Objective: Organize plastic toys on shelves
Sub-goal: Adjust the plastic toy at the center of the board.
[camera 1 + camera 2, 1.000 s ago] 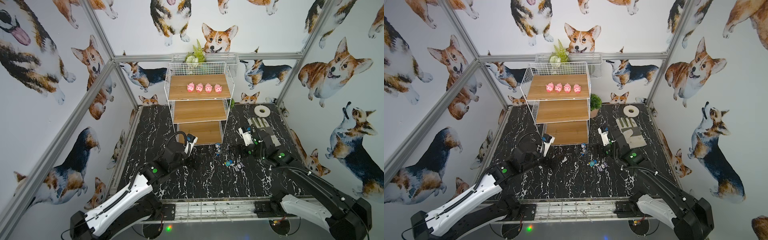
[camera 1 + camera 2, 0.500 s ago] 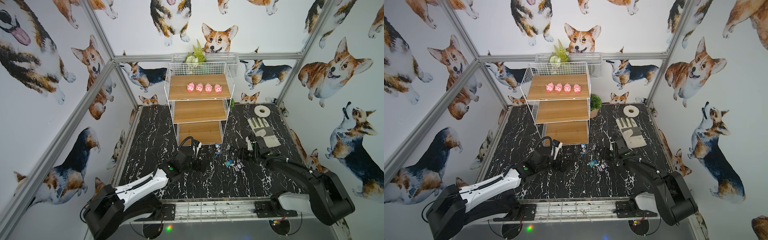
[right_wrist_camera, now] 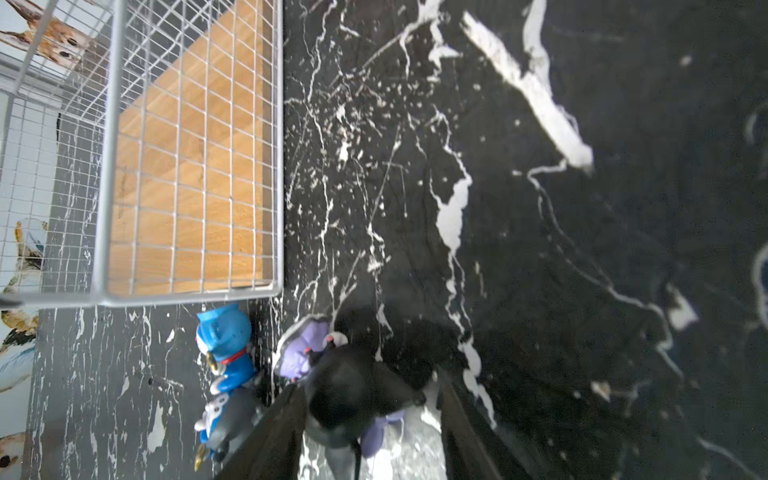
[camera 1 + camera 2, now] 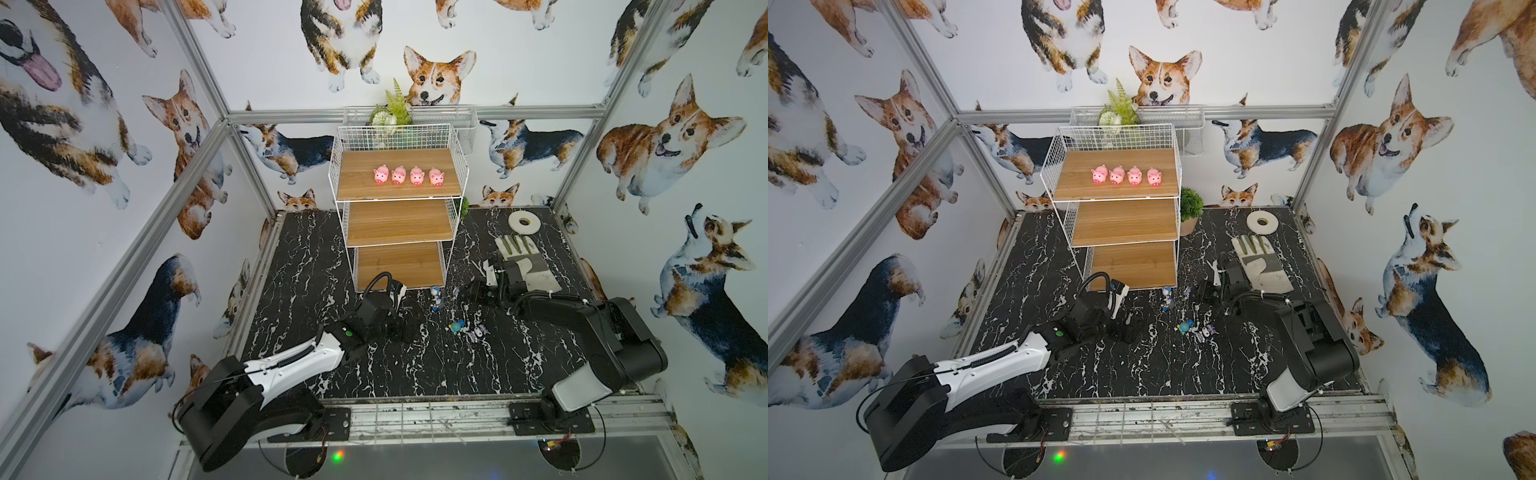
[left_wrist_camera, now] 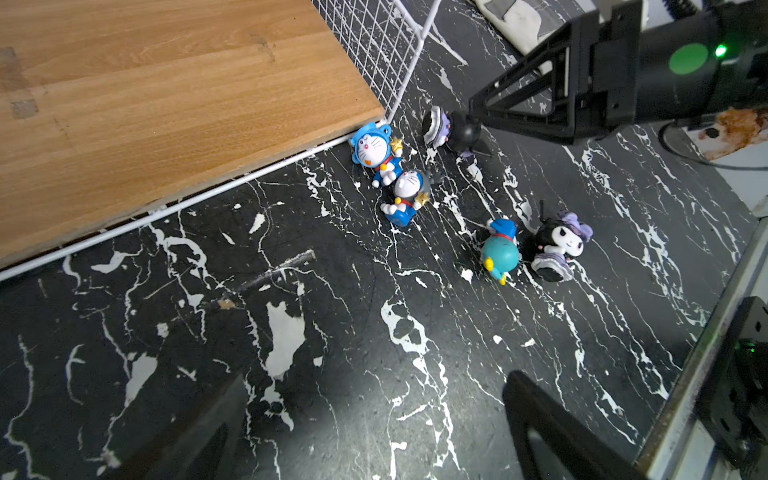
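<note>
Several pink pigs (image 4: 409,176) stand in a row on the top board of the shelves (image 4: 399,222). On the floor by the rack's front corner lie two blue figures (image 5: 374,151), with a third blue one (image 5: 500,253) and a black-and-purple figure (image 5: 559,245) farther out. My right gripper (image 3: 370,386) is low on the floor, open. Another black-and-purple figure (image 3: 349,386) lies on its side between the fingers; one finger touches it, and a gap shows at the other. My left gripper (image 5: 374,415) hovers open over bare floor, nothing between its fingers.
A white-and-grey glove (image 4: 523,257) and a tape roll (image 4: 524,222) lie at the back right, behind my right arm. A potted plant (image 4: 1191,208) stands beside the rack. A wire basket (image 4: 465,124) hangs on the back wall. A metal rail (image 4: 415,415) runs along the front.
Both arms have come down toward the floor. My right gripper has moved left onto the lying black-and-purple figure and narrowed its jaws around it. My left gripper has reached right, staying open.
</note>
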You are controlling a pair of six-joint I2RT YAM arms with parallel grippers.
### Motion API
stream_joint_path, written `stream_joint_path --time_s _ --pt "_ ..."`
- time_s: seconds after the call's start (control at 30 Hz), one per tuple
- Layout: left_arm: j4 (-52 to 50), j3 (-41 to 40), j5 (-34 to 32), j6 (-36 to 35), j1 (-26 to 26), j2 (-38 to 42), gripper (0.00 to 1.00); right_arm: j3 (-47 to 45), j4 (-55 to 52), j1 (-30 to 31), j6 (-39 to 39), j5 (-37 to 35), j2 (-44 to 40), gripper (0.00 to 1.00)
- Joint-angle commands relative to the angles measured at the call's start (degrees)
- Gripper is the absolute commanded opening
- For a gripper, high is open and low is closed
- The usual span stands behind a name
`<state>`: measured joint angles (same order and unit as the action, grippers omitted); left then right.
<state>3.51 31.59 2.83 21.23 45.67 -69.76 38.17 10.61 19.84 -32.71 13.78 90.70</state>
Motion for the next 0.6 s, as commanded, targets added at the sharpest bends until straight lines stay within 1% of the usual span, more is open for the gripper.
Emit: stream_joint_path --time_s 0.0,0.07,0.17,0.27,0.43,0.5,0.57 --pt "0.8 0.8 0.6 0.2 -0.1 -0.5 1.00 0.9 2.3 -0.1 1.7 0.6 1.7 0.53" --pt "0.6 0.7 0.3 0.1 -0.1 -0.1 1.00 0.5 1.2 0.1 1.6 3.4 1.9 0.49" --pt "1.4 0.0 0.3 0.3 -0.1 0.5 1.00 -1.7 0.8 1.6 1.6 6.1 0.4 0.49" --pt "1.9 -0.1 0.3 0.4 -0.1 0.2 1.00 -3.2 -0.7 4.1 1.9 6.7 -2.2 0.48" --pt "2.2 0.1 1.0 0.6 -0.1 -0.5 1.00 -4.1 -3.1 9.4 2.3 8.3 -6.9 0.49" --pt "2.4 0.2 1.0 0.7 0.0 -0.6 1.00 -4.3 -3.2 9.7 2.2 9.2 -7.4 0.50" --pt "2.4 0.2 1.1 0.7 -0.1 -0.6 1.00 -4.3 -3.9 9.7 2.8 8.2 -7.6 0.51"
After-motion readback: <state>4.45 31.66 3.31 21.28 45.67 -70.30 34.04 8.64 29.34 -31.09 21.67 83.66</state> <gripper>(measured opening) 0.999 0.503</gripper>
